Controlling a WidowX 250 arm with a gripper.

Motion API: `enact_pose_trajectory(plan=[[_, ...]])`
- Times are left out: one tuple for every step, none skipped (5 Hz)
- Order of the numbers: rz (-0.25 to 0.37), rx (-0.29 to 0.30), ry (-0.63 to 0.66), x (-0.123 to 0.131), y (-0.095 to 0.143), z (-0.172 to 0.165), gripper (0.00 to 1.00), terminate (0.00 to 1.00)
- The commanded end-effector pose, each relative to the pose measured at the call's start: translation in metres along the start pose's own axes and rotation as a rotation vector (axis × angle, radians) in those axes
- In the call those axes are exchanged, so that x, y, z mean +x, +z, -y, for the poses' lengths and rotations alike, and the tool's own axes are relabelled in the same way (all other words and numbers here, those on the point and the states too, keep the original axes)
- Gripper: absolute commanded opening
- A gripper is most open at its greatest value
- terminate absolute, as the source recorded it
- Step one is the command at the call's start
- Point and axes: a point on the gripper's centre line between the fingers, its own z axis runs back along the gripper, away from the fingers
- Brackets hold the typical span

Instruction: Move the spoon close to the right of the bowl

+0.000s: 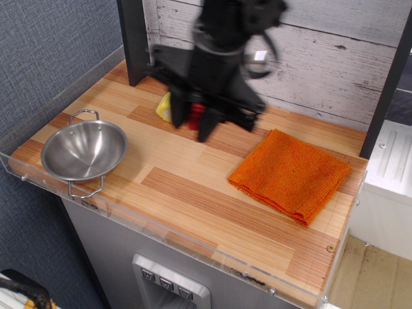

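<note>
1. Gripper point(194, 121) raised above the wooden counter point(193, 193), blurred; fingers pointing down, narrowly parted and clamped on the red handle of the spoon point(196, 116); scoop head not discernible.
2. Spoon held off the counter, well apart from the bowl point(84, 151), at roughly 2 o'clock from it.
3. Bowl resting at the counter's 9 o'clock edge, upright; wire loop handles at its 12 and 6 o'clock sides.
4. Toy corn point(164, 108) partly hidden behind the gripper, at 10 o'clock from it.
5. Orange cloth point(291, 174) lying flat at 4 o'clock from the gripper, near the counter's 3 o'clock edge.
</note>
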Motion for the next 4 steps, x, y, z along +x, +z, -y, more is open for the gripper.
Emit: enact_pose_trajectory(plan=[[-0.019,0.014,0.071,-0.008,-0.014,-0.039,0.00,0.00],[-0.033,0.016,0.098,-0.010,-0.024,-0.055,0.00,0.00],[-0.057,0.009,0.120,-0.012,-0.038,-0.069,0.00,0.00],[-0.087,-0.004,0.140,-0.015,-0.054,-0.082,0.00,0.00]])
